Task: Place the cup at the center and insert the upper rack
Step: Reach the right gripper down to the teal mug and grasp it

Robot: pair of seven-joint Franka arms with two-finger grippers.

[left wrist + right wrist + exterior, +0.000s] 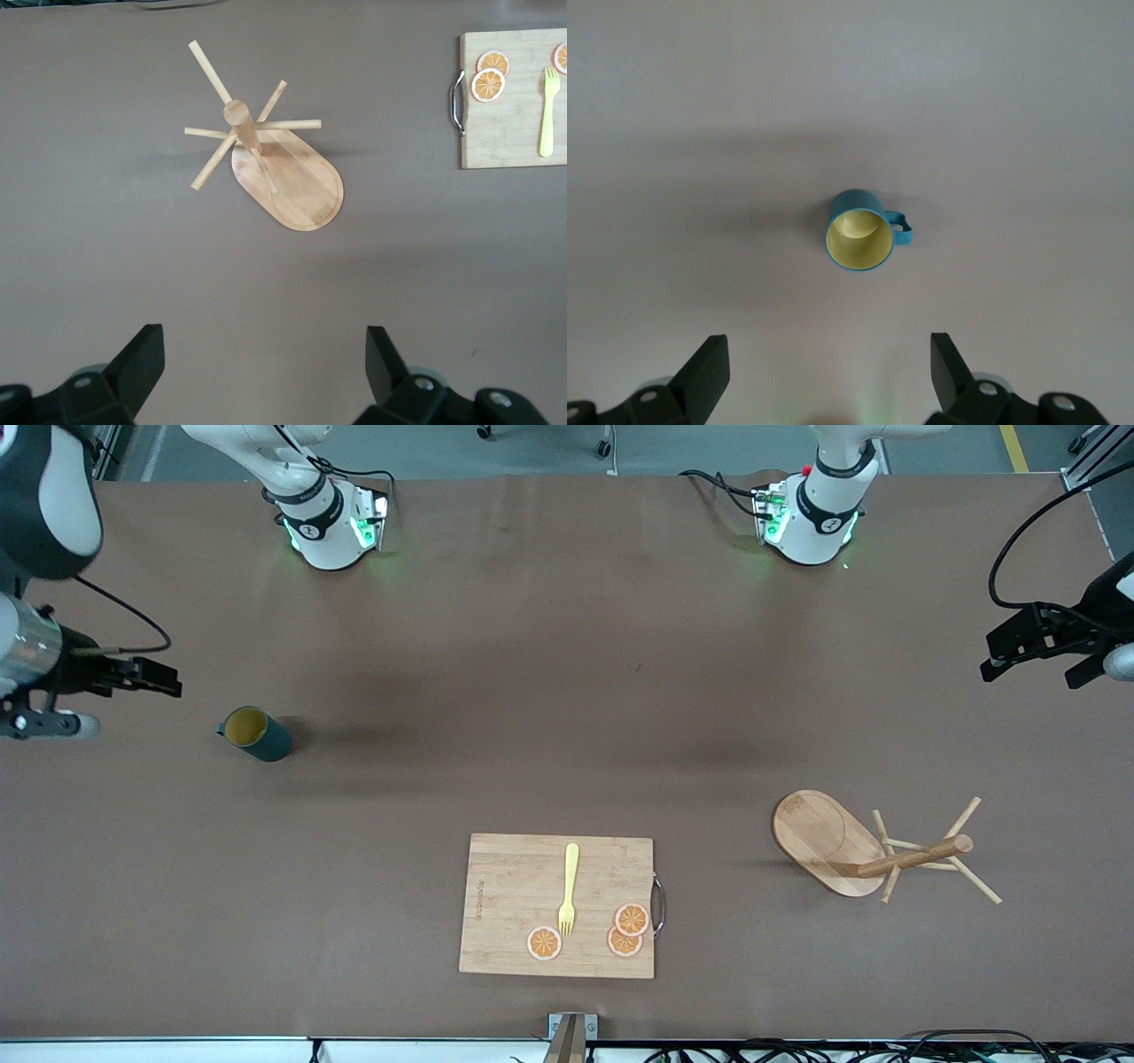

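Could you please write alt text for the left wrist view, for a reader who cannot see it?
A wooden mug tree stands on the brown table, with the open left gripper above. At the frame's edge, a cutting board holds a yellow fork and orange slices.

There's a wooden cutting board (523,886) on the brown table (567,646), close to the edge nearest the front camera. A yellow fork (568,889) lies on it with three orange slices (624,932), and there's a metal handle (658,904) on one short side.
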